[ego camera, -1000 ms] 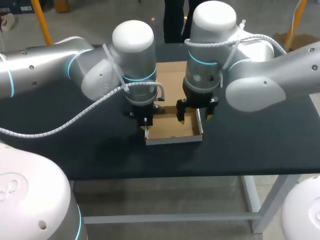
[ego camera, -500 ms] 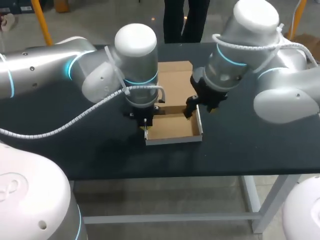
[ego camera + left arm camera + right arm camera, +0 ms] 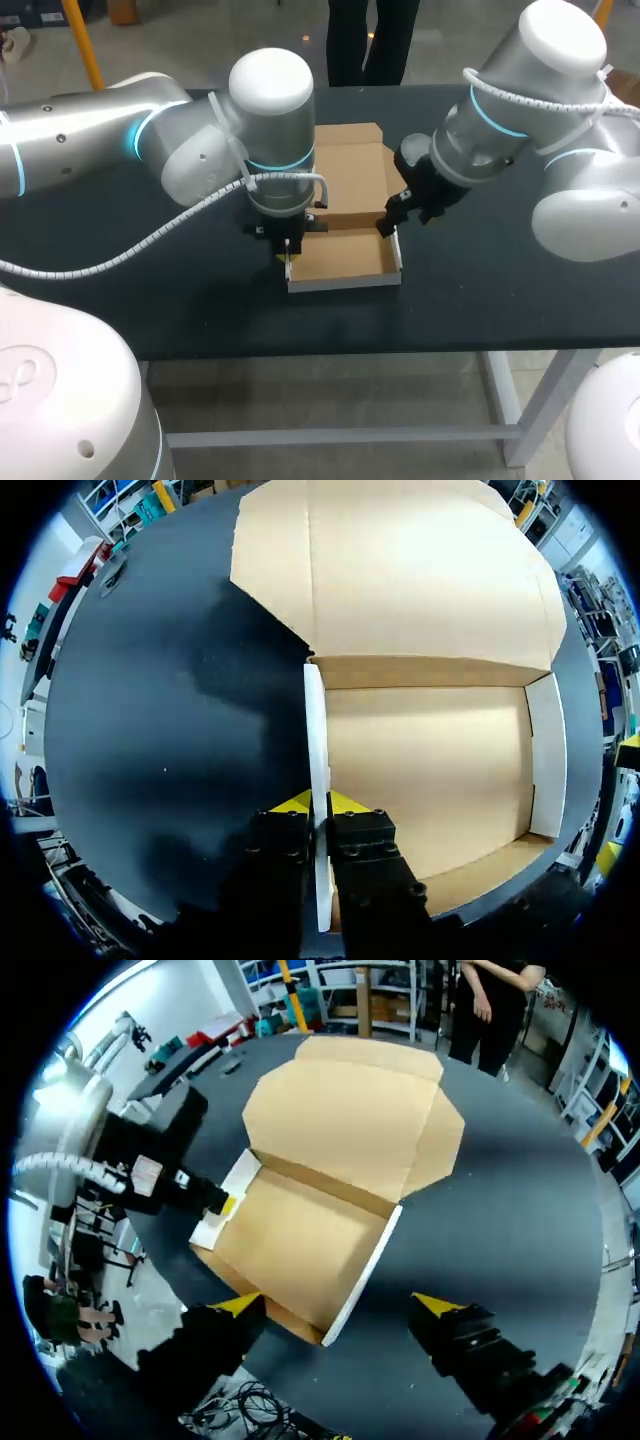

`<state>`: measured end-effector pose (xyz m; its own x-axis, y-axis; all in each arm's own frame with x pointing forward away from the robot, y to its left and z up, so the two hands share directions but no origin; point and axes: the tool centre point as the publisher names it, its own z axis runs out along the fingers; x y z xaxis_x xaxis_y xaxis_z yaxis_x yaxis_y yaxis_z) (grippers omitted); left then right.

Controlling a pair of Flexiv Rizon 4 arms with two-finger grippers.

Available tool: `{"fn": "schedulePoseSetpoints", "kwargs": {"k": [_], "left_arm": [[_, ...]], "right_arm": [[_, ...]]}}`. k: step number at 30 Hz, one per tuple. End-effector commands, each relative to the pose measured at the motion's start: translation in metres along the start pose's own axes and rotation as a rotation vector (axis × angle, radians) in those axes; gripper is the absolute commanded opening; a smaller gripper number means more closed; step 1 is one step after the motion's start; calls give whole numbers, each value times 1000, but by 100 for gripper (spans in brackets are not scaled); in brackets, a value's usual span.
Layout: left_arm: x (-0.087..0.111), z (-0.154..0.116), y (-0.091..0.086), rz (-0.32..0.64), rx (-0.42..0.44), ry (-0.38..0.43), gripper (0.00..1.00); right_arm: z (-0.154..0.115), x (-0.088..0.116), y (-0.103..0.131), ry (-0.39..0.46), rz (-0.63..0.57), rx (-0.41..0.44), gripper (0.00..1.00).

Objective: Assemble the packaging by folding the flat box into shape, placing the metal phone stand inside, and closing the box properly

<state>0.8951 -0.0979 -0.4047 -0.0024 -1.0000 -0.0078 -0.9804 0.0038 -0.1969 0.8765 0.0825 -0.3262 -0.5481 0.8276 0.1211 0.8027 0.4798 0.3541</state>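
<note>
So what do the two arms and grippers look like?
The left arm and right arm are silver-grey tubes with rounded white caps and glowing cyan rings at the joints. A white ribbed cable runs along each. The left gripper and right gripper are black with yellow tips.

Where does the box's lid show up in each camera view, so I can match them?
Head view: the lid lies open behind the tray, near the middle.
Left wrist view: ahead of the left gripper, past the tray.
Right wrist view: past the tray, on the far side from the right gripper.
Shared landmark: the left gripper pinching the tray's side wall, seen in all three.
</note>
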Motion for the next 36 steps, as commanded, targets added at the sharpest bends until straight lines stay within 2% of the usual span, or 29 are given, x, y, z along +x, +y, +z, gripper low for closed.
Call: {"fn": "schedulePoseSetpoints", "kwargs": {"k": [1,3,9,14,18,21,26,36], "left_arm": [[-6,0,4,11,3,-3,0],[-8,-2,5,20,3,-6,0],[-14,-2,4,27,-6,-22,0],[-21,-1,4,40,-9,-37,0],[-25,-1,4,45,-3,-49,0],[-28,-1,5,46,6,-65,0],[-33,-1,5,42,13,-84,0],[-44,-1,5,39,29,-115,0]], "right_arm": [[-13,-1,-13,107,-189,-33,100],[-16,-1,-18,159,-285,-46,100],[-29,-8,-29,213,-405,-88,100],[-38,-11,-38,223,-481,-109,100],[-50,-12,-49,266,-594,-170,100],[-55,-14,-56,272,-634,-186,100],[-57,-15,-62,334,-734,-219,100],[-58,-15,-65,324,-736,-209,100]]}}
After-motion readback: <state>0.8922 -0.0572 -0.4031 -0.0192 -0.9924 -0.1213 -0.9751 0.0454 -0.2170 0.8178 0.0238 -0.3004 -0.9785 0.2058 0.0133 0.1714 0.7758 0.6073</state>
